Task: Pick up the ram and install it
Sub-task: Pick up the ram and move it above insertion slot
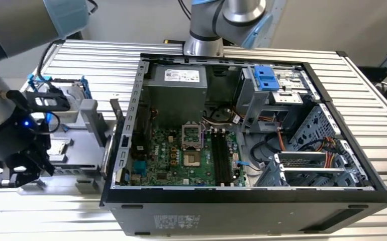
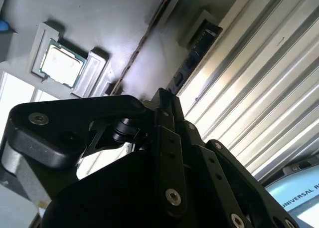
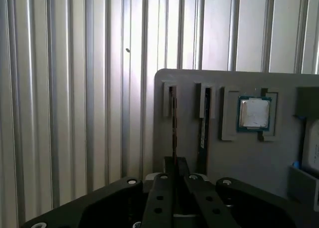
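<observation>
Claw (image 3: pixel 175 162) pinched shut on thin top edge of ram (image 3: pixel 173 120). Ram on edge just above outermost slot of grey tray (image 3: pixel 249 163), running straight out from claw tips. Second stick (image 3: pixel 203 130) just beside claw; processor (image 3: pixel 254 113) farther off, same side. Ribbed counter (image 3: pixel 75 113) beyond.

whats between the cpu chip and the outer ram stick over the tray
A second ram stick, slotted on edge, sits between the outer ram stick and the cpu chip, in the first wrist view.

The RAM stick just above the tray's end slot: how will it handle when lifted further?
The ram looks thin and flat, so probably light and stiff. Held on edge just above a slot of the gray tray, it may twist if knocked.
</observation>
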`<state>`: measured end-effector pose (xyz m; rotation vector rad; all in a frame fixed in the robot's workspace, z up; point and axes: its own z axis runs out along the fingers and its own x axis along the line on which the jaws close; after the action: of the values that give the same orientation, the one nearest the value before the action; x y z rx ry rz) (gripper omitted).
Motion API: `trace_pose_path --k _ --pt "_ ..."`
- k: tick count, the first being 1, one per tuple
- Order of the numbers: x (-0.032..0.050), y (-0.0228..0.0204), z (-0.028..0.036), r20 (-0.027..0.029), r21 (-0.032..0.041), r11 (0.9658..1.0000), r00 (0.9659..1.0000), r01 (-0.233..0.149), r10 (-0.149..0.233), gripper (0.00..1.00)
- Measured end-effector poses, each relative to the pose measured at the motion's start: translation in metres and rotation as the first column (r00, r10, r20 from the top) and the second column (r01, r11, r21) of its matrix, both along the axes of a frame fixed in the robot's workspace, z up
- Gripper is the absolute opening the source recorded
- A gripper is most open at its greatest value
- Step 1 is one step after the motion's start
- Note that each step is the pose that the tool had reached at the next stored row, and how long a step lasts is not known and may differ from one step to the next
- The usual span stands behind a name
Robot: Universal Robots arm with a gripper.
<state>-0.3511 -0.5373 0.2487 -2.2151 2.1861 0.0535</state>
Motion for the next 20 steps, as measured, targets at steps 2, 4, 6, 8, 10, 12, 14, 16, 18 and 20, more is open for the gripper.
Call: trace_pose_path --k 2,4,6,8,10,12,14,16,18,20 --pt "0.0000 0.0000 0.0089 0.0001 0.0001 1.0000 1.0000 0.000 0.000 0.00" --pt "0.0000 0.0000 0.0184 0.0001 0.0000 1.0000 1.0000 0.000 0.000 0.00" --pt "0.0000 0.0000 0.0274 0.0000 0.0000 1.0000 1.0000 0.000 0.000 0.00" --pt "0.0000 0.0000 0.0366 0.0001 0.0001 1.0000 1.0000 0.000 0.000 0.00" --pt "0.0001 0.0002 0.0453 0.0001 0.0001 1.0000 1.0000 0.000 0.000 0.00" --pt "0.0001 0.0006 0.0537 0.0000 0.0002 1.0000 1.0000 0.000 0.000 0.00" --pt "0.0000 0.0007 0.0626 0.0001 0.0005 1.0000 1.0000 0.000 0.000 0.00" --pt "0.0000 0.0007 0.0716 0.0001 0.0004 1.0000 1.0000 0.000 0.000 0.00" --pt "0.0000 0.0007 0.0809 0.0000 0.0003 1.0000 1.0000 0.000 0.000 0.00" --pt "0.0000 0.0007 0.0899 0.0001 0.0004 1.0000 1.0000 0.000 0.000 0.00"
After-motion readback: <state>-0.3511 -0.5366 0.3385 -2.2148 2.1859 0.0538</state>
